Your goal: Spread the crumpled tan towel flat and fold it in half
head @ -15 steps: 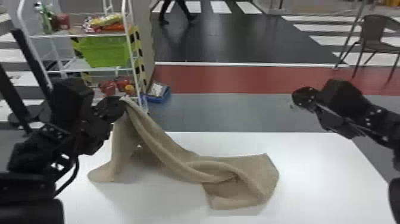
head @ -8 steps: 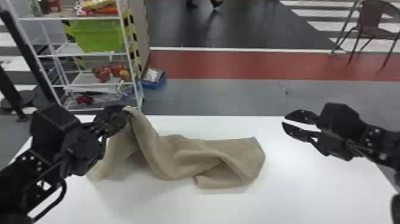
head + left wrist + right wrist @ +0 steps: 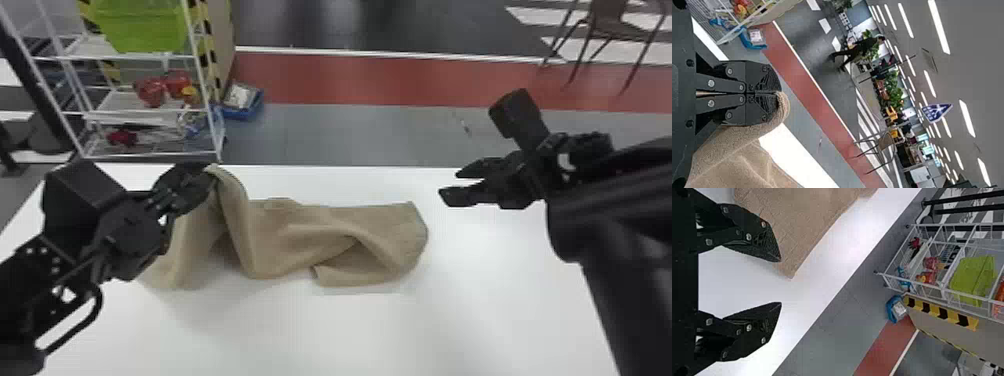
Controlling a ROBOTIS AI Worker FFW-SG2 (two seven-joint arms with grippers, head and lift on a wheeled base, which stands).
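In the head view my left gripper [image 3: 212, 175] holds up one corner of the tan towel [image 3: 320, 225] over the table's back left. From there the towel hangs down and runs rightward in folds, with a fold overlapping near its right end. The left wrist view has the left gripper [image 3: 777, 94] shut on the towel's edge [image 3: 782, 109]. To the right of the towel, above the table, my right gripper [image 3: 450, 185] is open and apart from the cloth. In the right wrist view the right gripper [image 3: 781, 281] has nothing between its fingers; a towel corner [image 3: 789, 268] lies beyond them.
The white table [image 3: 350, 335] carries the towel. Behind its back left stand a wire shelf [image 3: 135, 112] with a green bin [image 3: 145, 25] and a blue tray [image 3: 242, 102] on the floor. A chair [image 3: 610, 25] stands far off at the back right.
The head view has tilted downward. The left gripper has lowered with the towel's corner, so more cloth slumps onto the table. My right gripper has opened and come lower and closer to the towel's right end.
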